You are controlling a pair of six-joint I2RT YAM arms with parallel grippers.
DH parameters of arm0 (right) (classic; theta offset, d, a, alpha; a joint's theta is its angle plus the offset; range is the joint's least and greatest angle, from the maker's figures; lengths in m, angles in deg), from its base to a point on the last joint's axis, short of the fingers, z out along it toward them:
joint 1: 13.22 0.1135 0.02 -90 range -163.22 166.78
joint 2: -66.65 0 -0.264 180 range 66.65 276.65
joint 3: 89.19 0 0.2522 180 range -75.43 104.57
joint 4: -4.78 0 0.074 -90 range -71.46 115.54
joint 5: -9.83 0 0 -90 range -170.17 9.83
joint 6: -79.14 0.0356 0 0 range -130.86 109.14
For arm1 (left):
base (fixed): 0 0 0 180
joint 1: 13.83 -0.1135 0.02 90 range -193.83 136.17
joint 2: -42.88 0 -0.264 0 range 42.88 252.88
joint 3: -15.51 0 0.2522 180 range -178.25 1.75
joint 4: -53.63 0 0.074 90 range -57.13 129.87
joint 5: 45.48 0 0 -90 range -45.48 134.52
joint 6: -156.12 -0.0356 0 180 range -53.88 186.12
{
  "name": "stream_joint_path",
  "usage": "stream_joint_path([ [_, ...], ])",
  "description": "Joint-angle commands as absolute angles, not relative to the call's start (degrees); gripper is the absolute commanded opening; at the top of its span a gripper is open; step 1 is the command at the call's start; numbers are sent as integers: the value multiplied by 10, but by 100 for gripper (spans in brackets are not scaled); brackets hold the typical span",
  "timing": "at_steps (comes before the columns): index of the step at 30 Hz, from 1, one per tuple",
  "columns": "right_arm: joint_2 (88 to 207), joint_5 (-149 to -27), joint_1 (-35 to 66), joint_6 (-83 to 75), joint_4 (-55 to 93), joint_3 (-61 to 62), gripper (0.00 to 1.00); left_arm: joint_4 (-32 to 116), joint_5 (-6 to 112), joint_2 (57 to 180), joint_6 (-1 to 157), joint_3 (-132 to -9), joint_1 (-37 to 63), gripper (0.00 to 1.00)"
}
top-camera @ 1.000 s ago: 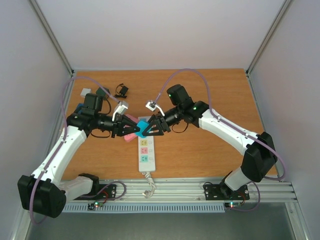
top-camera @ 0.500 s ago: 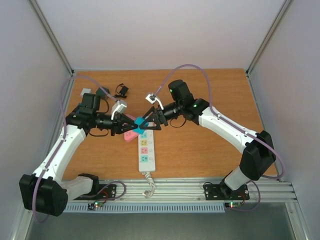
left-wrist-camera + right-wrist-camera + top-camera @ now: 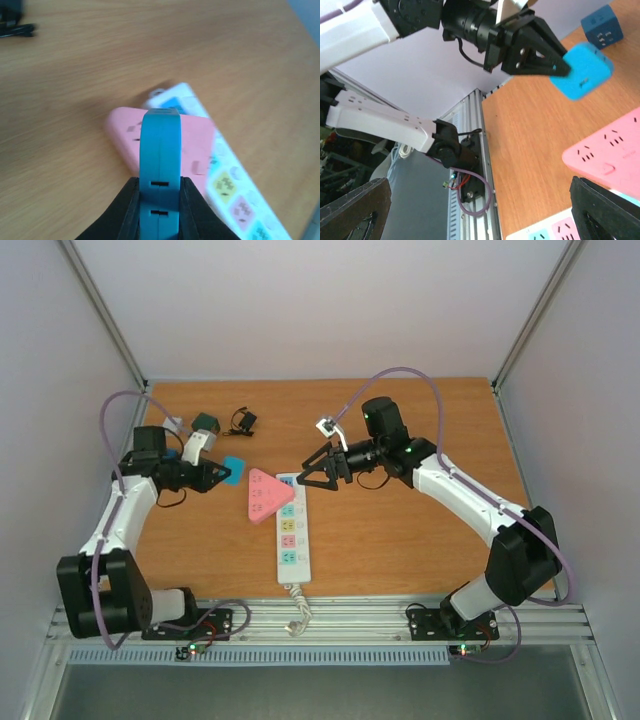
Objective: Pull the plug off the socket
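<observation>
The left end effector [image 3: 222, 472] is clamped on the blue plug [image 3: 233, 469], one black finger on each flat side (the left wrist view shows the plug pinched edge-on between them). The plug is out of the power strip [image 3: 291, 537] and sits off to that strip's left, apart from it, over bare wood.

The power strip lies flat on the surface [image 3: 420, 530], running from near to far roughly midway between the two arms. Its coiled white cord [image 3: 297, 608] trails off the near end towards the rail. A pink triangular adapter [image 3: 264, 497] lies over the strip's far end and juts out to the left. Whether it is plugged in cannot be told. The pastel outlet faces nearer the arms are uncovered.

The right end effector [image 3: 312, 468] hovers just right of the strip's far end with its jaws spread wide and nothing between them. In its own wrist view the two fingers [image 3: 355, 210] sit at the bottom corners of the frame.

Near the far left corner of the surface there are a blue cube adapter [image 3: 602, 25] and a small black object [image 3: 243, 421].
</observation>
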State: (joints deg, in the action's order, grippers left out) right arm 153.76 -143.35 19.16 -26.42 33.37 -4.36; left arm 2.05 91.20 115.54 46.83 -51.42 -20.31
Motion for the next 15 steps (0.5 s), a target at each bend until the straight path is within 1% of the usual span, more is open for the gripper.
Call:
stream_joint_path([
  [1,1530,-1419,187,-303,350,-66,99,89,833,1202,481,-515,-248,1],
  [8,1540,-1413,187,-323,363,-85,99,118,790,1287,492,-535,-291,1],
  [15,1546,-1416,187,-327,353,-112,98,131,799,1367,499,-570,-313,1],
])
